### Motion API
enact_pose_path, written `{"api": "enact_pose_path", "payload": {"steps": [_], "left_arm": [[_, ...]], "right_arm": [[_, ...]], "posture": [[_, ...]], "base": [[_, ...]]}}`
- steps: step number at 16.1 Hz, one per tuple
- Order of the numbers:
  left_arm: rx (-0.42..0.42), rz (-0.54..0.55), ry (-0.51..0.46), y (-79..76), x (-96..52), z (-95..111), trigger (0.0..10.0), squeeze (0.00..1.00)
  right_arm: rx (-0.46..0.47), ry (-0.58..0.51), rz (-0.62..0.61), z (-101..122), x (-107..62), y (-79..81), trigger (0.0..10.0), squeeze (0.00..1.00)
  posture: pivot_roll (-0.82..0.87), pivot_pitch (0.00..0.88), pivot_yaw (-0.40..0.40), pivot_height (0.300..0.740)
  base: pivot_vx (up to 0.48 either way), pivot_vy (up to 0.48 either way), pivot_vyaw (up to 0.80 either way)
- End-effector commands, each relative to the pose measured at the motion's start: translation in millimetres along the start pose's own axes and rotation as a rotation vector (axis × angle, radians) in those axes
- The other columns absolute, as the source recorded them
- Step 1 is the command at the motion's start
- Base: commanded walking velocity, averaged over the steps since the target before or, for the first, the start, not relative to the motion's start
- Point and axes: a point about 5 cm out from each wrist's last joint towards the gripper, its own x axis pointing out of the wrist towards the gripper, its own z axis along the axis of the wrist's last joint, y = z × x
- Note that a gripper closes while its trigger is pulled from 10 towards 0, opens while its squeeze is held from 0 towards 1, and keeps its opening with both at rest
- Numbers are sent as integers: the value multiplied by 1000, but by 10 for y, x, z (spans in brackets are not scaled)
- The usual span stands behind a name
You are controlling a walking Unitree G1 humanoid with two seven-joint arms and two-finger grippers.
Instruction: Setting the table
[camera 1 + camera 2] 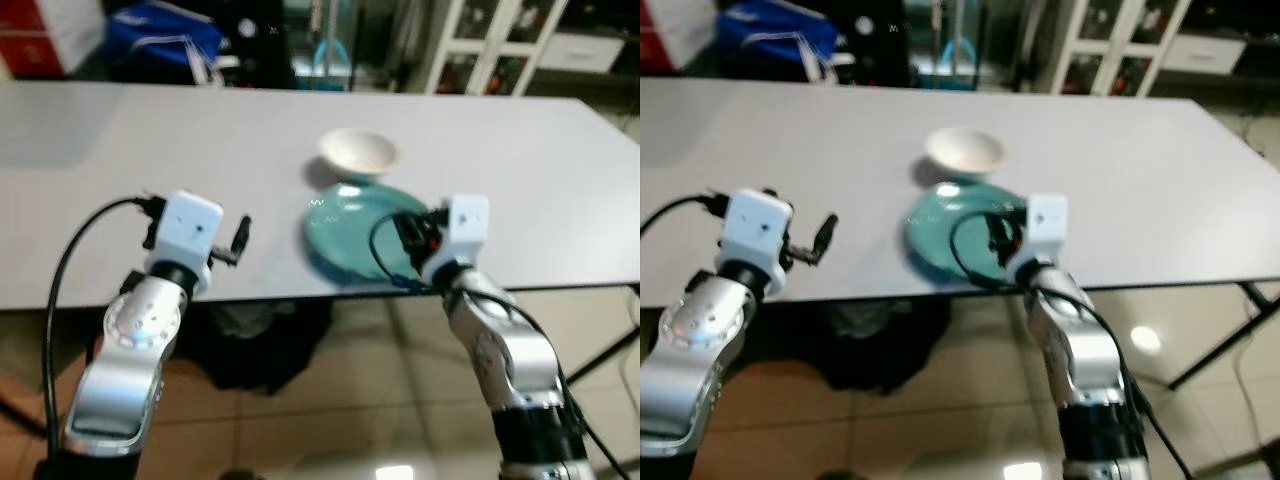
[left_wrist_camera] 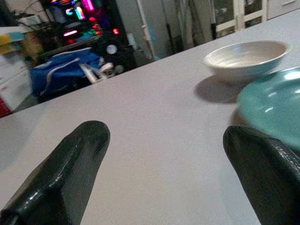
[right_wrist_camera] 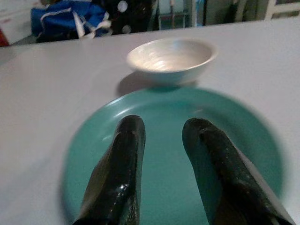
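Over teal plate [image 3: 173, 154], right tool [image 3: 164, 136] slightly parted, empty; left tool [image 2: 164, 154] wide, empty

Both arms reach forward, elbows bent. The left gripper [image 2: 164, 168] has its fingers [image 2: 70, 173] spread wide; the right gripper [image 3: 161, 136] holds its fingers [image 3: 122, 159] slightly parted, gripping nothing.

Beyond the tabletop's far edge I see a blue bag [image 1: 165, 35] at about eleven o'clock, with a red and white box [image 1: 45, 35] to its left at ten. A white glass-fronted cabinet [image 1: 505, 40] stands at one o'clock. Beige floor tiles [image 1: 350, 400] shine beneath me at six.
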Motion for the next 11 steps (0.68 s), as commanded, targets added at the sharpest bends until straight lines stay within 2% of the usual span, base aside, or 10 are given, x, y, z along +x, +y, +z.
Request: {"api": "enact_pose_path", "payload": {"steps": [1, 3, 4, 6, 9, 11], "left_arm": [[26, 8, -11, 42, -2, 36, 10000, 0], [20, -13, -18, 26, 23, 55, 10000, 0], [21, -47, -17, 7, 55, 52, 10000, 0], [-24, -62, -19, -30, 100, 48, 10000, 0], [-44, -64, -14, -50, 121, 31, 10000, 0], [-63, -36, -4, -8, 123, 7, 10000, 0]], "right_arm": [[42, -3, 6, 5, -4, 28, 10000, 0], [53, 3, -11, -19, -22, -2, 10000, 0], [59, -14, -29, -8, -48, -1, 10000, 0], [50, -23, -38, -15, -91, 9, 10000, 0], [47, -31, -72, -9, -100, -24, 10000, 0], [65, -19, -97, -21, -75, -64, 10000, 0]], "posture": [[48, 0, -53, 740], [38, 0, -27, 740], [24, 0, 15, 740], [13, 0, 44, 740], [15, 0, 44, 740], [23, 0, 25, 740]], "base": [[0, 480, 0], [0, 480, 0], [0, 480, 0], [0, 480, 0], [0, 480, 0], [0, 480, 0]]}}
